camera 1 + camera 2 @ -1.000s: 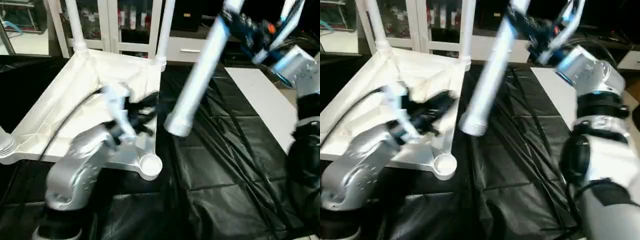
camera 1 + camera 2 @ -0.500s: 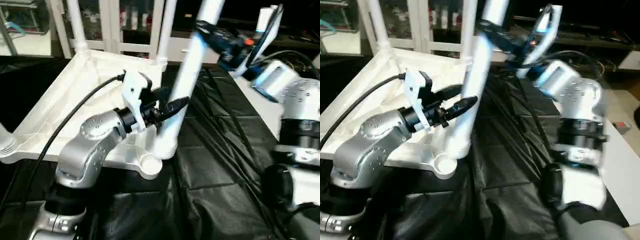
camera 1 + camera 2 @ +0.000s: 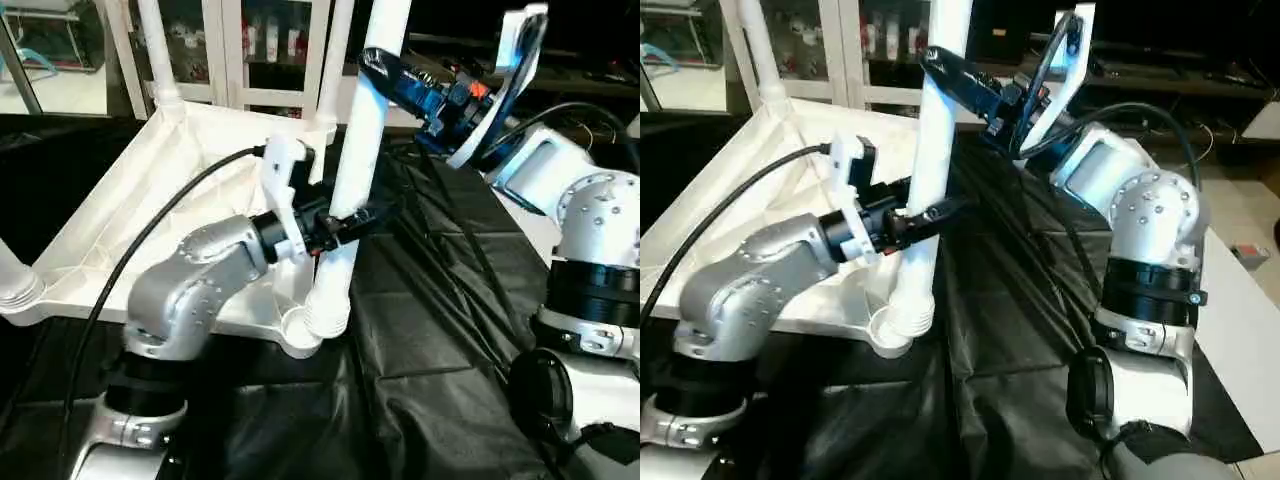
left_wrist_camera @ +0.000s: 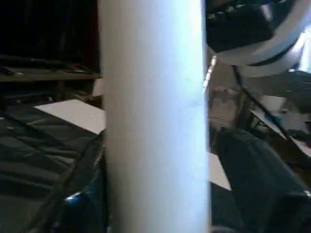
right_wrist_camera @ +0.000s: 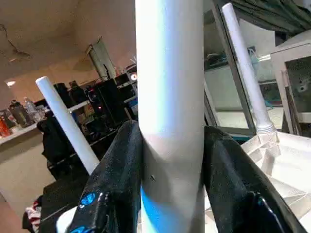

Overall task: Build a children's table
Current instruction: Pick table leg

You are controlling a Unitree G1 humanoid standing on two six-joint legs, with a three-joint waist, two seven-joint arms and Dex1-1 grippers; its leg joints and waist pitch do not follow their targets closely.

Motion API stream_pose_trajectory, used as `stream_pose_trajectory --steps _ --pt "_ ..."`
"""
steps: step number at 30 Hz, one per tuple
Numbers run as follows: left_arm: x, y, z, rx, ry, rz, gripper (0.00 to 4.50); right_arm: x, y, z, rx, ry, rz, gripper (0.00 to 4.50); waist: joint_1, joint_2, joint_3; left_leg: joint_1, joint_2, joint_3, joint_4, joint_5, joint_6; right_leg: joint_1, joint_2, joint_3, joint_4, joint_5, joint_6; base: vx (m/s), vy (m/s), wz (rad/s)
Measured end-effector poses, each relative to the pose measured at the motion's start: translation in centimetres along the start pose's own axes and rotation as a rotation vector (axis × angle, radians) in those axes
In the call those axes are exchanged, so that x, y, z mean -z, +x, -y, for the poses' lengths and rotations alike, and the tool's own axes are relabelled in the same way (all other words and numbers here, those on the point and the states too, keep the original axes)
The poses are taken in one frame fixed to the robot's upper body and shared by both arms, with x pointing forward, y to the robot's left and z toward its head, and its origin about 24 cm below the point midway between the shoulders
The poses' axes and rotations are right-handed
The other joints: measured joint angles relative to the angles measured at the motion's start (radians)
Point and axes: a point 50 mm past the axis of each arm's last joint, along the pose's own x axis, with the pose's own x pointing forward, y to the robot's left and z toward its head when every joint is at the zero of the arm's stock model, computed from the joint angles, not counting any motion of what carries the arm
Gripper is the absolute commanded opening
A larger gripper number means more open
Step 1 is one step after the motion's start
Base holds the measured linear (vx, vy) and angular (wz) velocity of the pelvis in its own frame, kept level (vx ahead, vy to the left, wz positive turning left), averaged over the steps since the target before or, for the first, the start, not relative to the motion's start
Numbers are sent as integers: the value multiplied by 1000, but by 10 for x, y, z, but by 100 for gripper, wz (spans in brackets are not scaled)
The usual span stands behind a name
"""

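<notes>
One last leg (image 3: 350, 190) stands over the near-right socket (image 3: 300, 325), right hand (image 3: 940, 70) gripping it, left hand (image 3: 360, 218) open beside it; next, pressing it home.

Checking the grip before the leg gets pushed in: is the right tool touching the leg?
Touching. In the right wrist view, the right tool has a black finger pressed against each side of the white leg.

i see a table with a crinkly black sheet (image 3: 420, 340) over it. the white children's table (image 3: 150, 190) lies upside down on the sheet.
</notes>
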Motion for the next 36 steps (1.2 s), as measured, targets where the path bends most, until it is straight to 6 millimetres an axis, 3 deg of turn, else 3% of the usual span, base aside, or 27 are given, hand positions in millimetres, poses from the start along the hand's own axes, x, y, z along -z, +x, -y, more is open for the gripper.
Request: stream_pose_trajectory --steps 15,18,21,27,32,36 --pt "-4 -1 -6 -90 -68 37 202 0 1 -1 20 -6 17 141 3 2 0 0 0 0 0 0 0 0 0 0 0 1 1 0 0 0" --pt "-5 1 -4 -87 -78 41 196 -1 1 -1 28 -7 22 141 2 2 0 0 0 0 0 0 0 0 0 0 0 1 1 0 0 0" --pt "-5 3 -3 -88 -93 47 191 -2 1 -1 32 -6 28 211 2 3 0 0 0 0 0 0 0 0 0 0 0 1 2 0 0 0" --pt "-22 -4 -15 -178 -106 139 186 -4 -1 0 43 -11 37 256 0 7 -2 0 0 -1 0 0 0 0 0 0 0 2 2 0 0 0" --pt "-22 -6 -18 -204 -133 164 186 -19 -11 15 126 45 161 257 7 8 -3 0 0 -1 1 0 0 1 0 0 0 2 2 0 0 0" --pt "-24 -8 -20 -224 -172 204 186 -47 -38 25 170 73 314 257 11 8 -3 0 -1 0 2 0 0 1 -1 0 -1 2 3 0 0 0"
